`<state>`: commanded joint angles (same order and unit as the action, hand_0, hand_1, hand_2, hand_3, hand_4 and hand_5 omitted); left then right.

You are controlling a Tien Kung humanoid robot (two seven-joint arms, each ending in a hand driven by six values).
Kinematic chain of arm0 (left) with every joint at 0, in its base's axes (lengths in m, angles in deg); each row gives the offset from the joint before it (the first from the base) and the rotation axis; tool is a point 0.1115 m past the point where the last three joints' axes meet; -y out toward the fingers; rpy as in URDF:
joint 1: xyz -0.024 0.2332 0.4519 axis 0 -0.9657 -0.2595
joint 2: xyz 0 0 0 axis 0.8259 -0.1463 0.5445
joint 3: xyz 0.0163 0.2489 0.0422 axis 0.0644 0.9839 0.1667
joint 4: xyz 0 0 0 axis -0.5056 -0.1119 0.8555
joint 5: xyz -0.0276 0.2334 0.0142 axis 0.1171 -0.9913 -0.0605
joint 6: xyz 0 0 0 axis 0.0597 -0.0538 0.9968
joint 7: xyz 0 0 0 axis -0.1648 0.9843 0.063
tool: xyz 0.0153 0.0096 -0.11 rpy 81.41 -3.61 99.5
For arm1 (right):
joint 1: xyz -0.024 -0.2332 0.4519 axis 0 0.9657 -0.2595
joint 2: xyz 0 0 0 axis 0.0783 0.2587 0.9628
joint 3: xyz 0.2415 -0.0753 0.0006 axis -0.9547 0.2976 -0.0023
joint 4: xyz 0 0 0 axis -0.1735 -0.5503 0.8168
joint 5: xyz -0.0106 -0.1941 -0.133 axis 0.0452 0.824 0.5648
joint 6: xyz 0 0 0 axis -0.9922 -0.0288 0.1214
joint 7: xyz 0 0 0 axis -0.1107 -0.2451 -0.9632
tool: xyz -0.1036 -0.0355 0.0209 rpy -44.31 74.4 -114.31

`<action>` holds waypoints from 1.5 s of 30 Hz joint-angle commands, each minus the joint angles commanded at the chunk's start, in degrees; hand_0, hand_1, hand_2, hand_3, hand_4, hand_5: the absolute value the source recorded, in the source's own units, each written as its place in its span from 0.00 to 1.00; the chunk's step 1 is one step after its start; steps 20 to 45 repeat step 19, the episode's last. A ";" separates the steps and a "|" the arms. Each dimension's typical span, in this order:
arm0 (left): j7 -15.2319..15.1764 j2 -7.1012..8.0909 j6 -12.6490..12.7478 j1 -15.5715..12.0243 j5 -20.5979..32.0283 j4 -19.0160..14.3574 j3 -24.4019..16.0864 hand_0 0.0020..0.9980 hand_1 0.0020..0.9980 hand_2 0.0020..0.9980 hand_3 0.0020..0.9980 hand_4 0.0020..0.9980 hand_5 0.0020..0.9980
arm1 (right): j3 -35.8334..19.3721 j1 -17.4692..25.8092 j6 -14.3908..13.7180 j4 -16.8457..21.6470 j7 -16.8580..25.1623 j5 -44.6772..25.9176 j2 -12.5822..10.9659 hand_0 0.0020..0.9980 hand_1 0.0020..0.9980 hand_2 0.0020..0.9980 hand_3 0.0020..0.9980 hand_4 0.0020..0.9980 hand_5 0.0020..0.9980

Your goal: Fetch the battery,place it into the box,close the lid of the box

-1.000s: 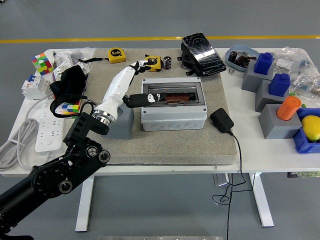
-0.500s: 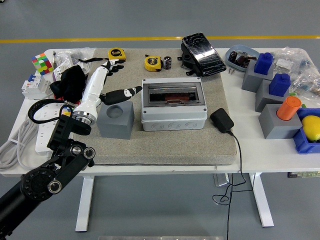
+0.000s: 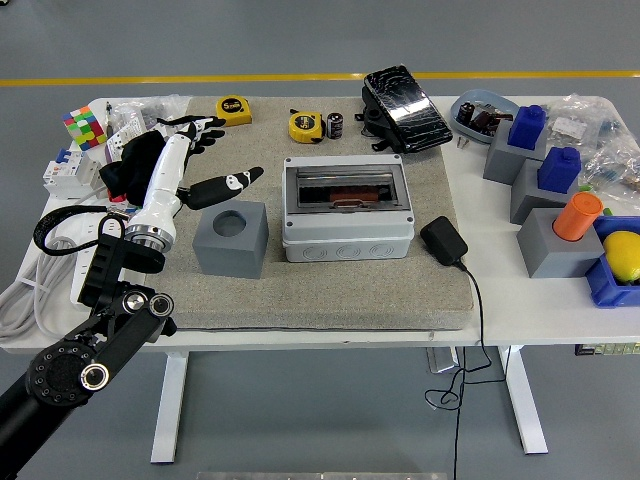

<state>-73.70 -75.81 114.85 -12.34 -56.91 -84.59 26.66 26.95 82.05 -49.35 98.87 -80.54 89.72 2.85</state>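
1. The grey mat (image 3: 330, 290) covers the middle of the white table (image 3: 520, 310).
2. The left hand (image 3: 200, 160) hovers over the mat's left part, fingers spread, holding nothing.
3. The box (image 3: 346, 210) sits mid-mat, lid shut.
4. The battery (image 3: 335, 125) stands behind the box.

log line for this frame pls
left hand: open, empty, left of box | box: lid shut | battery: on mat behind box | right hand: out of view

We had one head view, set high on the robot's side, looking forward and down over the white rectangular table (image 3: 520, 310), its near edge low in the frame.
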 joint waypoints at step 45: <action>-0.85 0.32 -0.31 -1.43 2.19 -0.13 -3.09 0.77 0.77 0.77 0.80 1.00 0.30 | -0.60 -0.12 -0.07 -0.04 -0.01 0.15 0.27 0.70 0.73 0.72 0.70 1.00 0.70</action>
